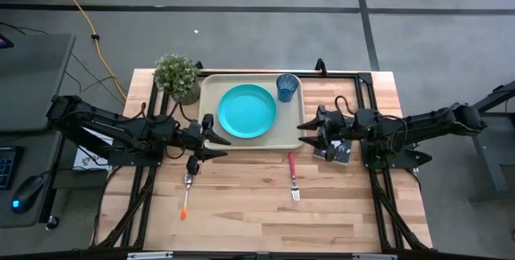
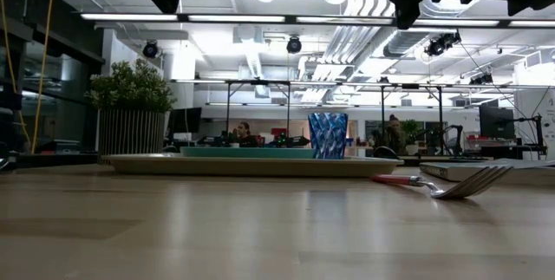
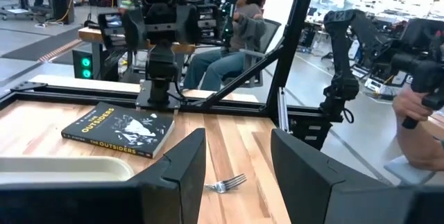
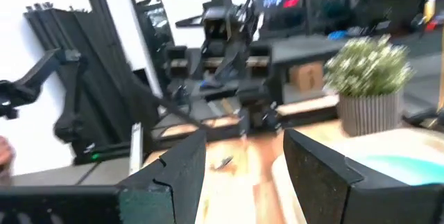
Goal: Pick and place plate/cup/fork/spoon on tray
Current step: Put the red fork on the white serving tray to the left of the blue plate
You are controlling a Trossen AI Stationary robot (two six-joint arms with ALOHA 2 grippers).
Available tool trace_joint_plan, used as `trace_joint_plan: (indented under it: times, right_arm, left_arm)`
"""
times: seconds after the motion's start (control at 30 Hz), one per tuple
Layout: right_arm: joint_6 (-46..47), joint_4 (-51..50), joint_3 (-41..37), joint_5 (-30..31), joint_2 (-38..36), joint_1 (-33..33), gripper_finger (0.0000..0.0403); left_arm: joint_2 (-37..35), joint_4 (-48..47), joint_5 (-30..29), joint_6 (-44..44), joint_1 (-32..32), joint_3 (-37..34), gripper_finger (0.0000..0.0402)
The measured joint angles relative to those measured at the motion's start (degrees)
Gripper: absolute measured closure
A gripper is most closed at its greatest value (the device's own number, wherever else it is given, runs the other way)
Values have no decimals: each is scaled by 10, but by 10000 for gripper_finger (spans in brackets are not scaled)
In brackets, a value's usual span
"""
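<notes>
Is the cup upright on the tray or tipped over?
Upright. The cup stands on the tray at its corner beside the plate; the high view shows its round mouth facing up.

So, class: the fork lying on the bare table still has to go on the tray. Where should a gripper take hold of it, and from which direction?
Probably the red-pink handle of the fork, from straight above: it lies flat with clear wood on both sides.

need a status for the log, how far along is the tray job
Done: the plate and cup sit on the tray. In hand: nothing; the left gripper and right gripper are open and empty. Left: the fork and spoon, both on the table.
</notes>
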Motion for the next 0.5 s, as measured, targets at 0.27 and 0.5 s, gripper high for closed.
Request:
trace_joint_plan:
  times: [0.27, 0.5]
  right_arm:
    - [50, -302, 177, 165, 132, 98, 217]
    - [306, -662, 309, 239, 292, 140, 217]
  left_arm:
    - [0, 1, 0, -1, 0, 0, 257]
    - [0, 0, 0, -8, 0, 0, 257]
